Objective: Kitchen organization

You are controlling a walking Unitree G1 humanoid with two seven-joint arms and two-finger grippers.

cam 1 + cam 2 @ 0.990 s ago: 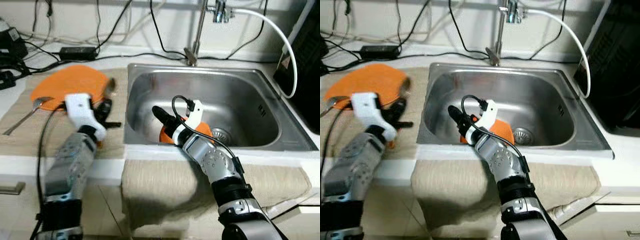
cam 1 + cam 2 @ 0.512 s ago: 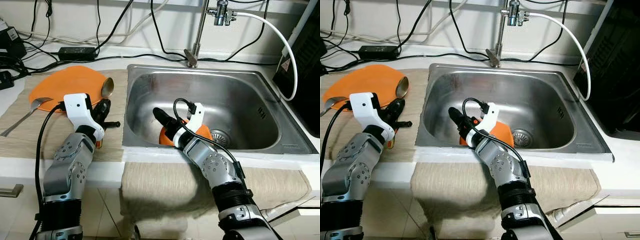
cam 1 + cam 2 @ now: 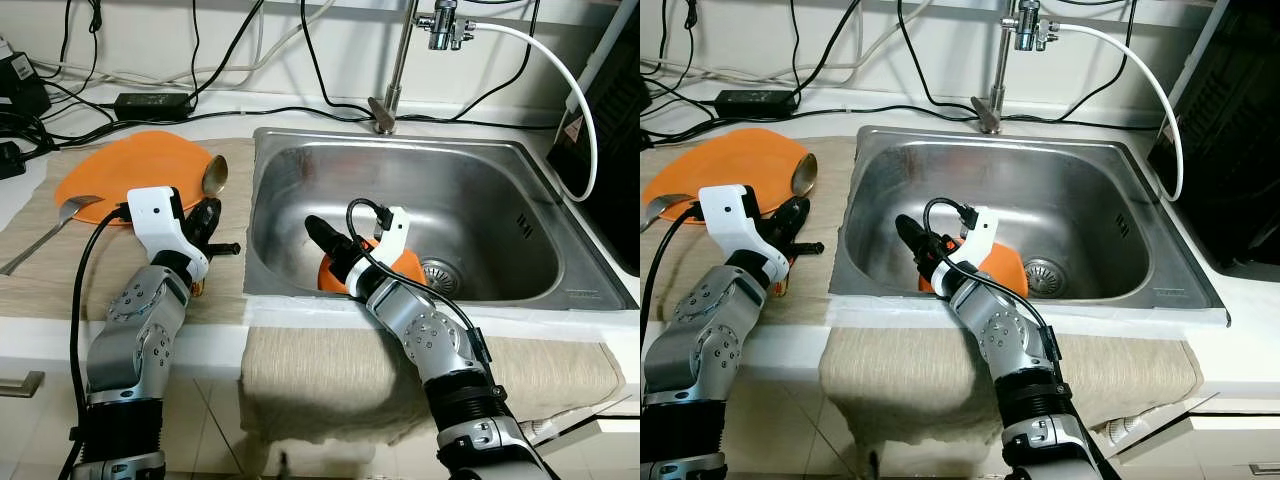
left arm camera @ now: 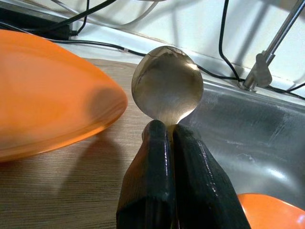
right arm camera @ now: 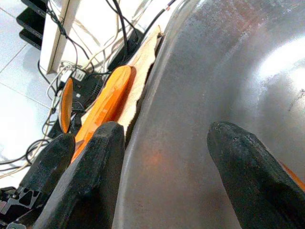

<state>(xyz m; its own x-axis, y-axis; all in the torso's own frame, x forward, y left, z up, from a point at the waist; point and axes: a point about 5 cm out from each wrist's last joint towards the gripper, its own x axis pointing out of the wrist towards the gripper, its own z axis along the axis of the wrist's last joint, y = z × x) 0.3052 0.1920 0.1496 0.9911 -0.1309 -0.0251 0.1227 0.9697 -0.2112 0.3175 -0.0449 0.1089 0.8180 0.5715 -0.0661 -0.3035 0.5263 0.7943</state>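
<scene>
Where the beige woven cloth (image 3: 400, 375) drapes over the front edge of the tabletop (image 3: 560, 110), the two silver arms rise into view. The left end effector (image 4: 170, 131) is closed, its two black fingers (image 4: 155, 167) pinching the neck of a silver metal spoon (image 3: 213, 175); the spoon's bowl stands above the fingertips, over the tan woven mat (image 3: 60, 275) just left of the sink's rim. The right end effector (image 5: 164, 143) reaches down inside the square stainless-steel sink (image 3: 480, 190), near its front-left wall, with its fingers (image 5: 102, 167) spread wide apart and gripping nothing. Just beside and behind this end effector, an orange plastic dish (image 3: 405, 265) lies on the sink floor, close to the round drain (image 3: 440, 272). Farther back on the mat rests a large flat orange plate (image 3: 135, 170), with a metal fork (image 3: 50, 233) lying at its left edge. Beyond the sink stand a slim metal faucet (image 3: 400, 55) with a white hose (image 3: 560, 70), and black cables (image 3: 150, 85) trailing along the wall.
</scene>
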